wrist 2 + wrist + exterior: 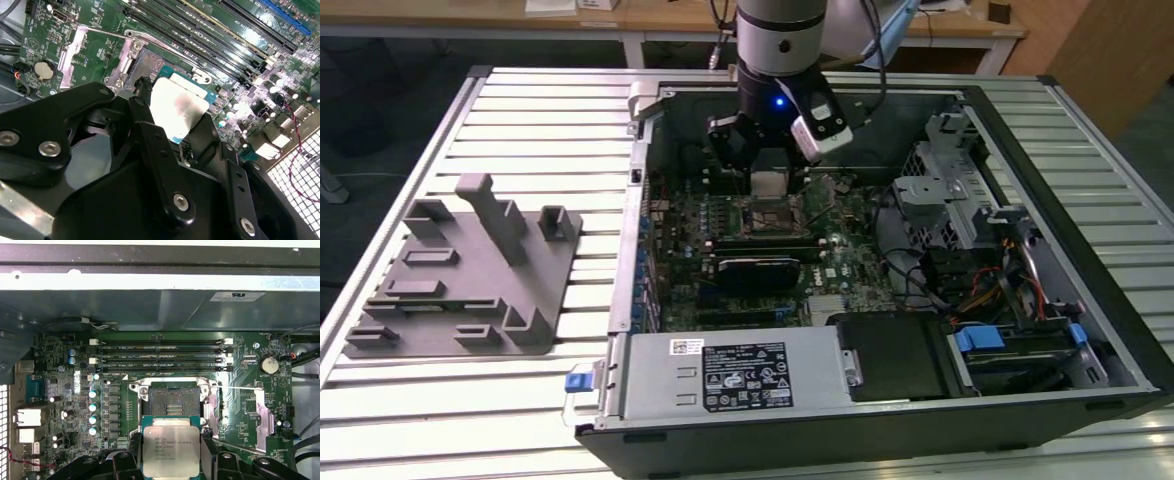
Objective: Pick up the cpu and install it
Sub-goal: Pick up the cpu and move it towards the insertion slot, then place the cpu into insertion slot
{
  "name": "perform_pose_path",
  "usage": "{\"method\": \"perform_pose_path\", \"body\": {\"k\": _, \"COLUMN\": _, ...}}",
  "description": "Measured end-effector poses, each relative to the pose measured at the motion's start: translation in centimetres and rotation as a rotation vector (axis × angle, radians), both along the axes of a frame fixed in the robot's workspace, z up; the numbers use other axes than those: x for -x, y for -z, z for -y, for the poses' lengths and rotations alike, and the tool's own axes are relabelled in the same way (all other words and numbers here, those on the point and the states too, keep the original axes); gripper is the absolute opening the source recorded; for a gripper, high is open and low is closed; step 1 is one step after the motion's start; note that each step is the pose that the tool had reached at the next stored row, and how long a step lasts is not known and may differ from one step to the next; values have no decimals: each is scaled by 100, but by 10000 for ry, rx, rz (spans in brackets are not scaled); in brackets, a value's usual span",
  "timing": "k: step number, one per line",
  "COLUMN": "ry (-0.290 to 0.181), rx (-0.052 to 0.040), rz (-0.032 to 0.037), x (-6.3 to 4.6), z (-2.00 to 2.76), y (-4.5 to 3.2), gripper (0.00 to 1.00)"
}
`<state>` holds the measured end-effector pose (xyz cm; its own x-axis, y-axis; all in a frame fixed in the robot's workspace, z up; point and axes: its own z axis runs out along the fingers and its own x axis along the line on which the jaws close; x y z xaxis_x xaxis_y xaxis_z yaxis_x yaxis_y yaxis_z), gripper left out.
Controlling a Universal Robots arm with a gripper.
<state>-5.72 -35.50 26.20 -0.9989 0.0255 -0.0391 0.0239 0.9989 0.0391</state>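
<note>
The gripper (171, 461) is clamped on the cpu (171, 449), a black finger (208, 452) pressed to each side edge, silver top facing the first wrist camera. The chip hangs level above the green board (75, 390), right next to the open socket (174, 402) and not seated in it. The socket's frame is flipped back, and four memory slots (160, 357) run just beyond it. In the exterior view, the arm reaches down into the open computer case (635, 230). Well off to that view's left, a grey plastic tray (467, 265) sits on the slatted table (547, 120).
</note>
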Motion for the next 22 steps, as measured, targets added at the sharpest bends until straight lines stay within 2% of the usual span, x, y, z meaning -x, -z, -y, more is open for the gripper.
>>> {"method": "perform_pose_path", "body": {"k": 5, "ry": 0, "rx": 0, "rz": -1, "x": 0, "z": 0, "y": 0, "gripper": 55}}
{"method": "perform_pose_path", "body": {"k": 6, "ry": 536, "rx": 0, "rz": -3, "x": -1, "z": 0, "y": 0, "gripper": 55}}
{"method": "perform_pose_path", "body": {"k": 13, "ry": 1007, "rx": 0, "rz": -3, "x": 0, "z": 0, "y": 0, "gripper": 55}}
{"method": "perform_pose_path", "body": {"k": 22, "ry": 1160, "rx": 0, "rz": -3, "x": -1, "z": 0, "y": 0, "gripper": 55}}
